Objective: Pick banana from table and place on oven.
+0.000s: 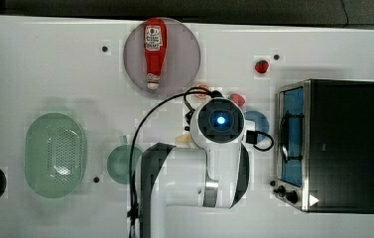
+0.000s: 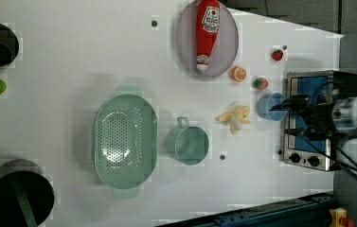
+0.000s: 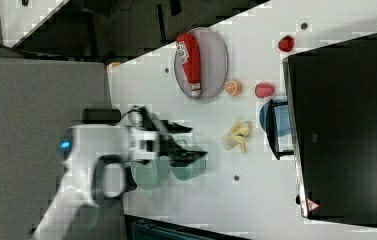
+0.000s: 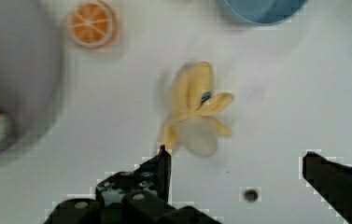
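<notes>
The two black fingers (image 4: 157, 175) stand spread wide with nothing between them, and the gripper (image 4: 236, 163) hangs above the table (image 2: 72, 71) with the banana (image 4: 197, 109) just ahead of the gap, not yet between the tips. It lies flat on the white top, peel flaps splayed out and its pale rounded end towards the fingers. In the left view the banana (image 2: 234, 117) sits between the green cup (image 2: 188, 143) and the blue cup (image 2: 270, 106), with the orange slice (image 2: 238, 74) near it and the oven (image 2: 308, 120) beyond the blue cup.

It looks a light toy, probably soft foam or plastic, so weight should be no trouble; the smooth skin could slip, and the thin flaps would likely bend or fold if pinched alone. I'd judge the best hold is across the thick middle of the body, where the flaps meet, fingers straddling its narrow width. The oven's black top (image 3: 346, 125) is flat and broad, so setting it down there should be easy
</notes>
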Controlling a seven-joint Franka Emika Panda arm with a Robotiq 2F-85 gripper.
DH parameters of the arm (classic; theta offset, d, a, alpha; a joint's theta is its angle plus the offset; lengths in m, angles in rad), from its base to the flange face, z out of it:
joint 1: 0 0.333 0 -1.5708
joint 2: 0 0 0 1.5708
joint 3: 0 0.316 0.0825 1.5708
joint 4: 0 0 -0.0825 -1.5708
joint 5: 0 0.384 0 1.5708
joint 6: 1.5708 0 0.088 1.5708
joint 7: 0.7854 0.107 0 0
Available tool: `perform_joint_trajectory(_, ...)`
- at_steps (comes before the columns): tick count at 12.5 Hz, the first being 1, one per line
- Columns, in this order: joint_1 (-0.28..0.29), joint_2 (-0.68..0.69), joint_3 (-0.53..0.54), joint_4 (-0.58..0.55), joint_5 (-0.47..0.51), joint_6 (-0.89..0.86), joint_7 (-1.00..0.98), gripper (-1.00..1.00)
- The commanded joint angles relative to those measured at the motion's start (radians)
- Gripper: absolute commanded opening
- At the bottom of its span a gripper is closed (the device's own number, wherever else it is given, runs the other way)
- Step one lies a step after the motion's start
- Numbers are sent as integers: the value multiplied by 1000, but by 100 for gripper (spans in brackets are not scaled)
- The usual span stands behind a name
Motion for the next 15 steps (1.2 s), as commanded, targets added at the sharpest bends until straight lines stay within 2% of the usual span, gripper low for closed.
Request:
perform_joint_trajectory(1,-9,22,27,-39,-18,145,-19,100)
perform_joint_trajectory(5,-9,159,27,-102,-18,355,-19,100)
perform_joint_trajectory(11,-10,310,25,-132,-18,527,-19,100)
perform_joint_trajectory(12,-10,325,25,-132,-18,552,-19,92)
perform_joint_trajectory(15,-11,338,25,-131,-18,580,-18,18)
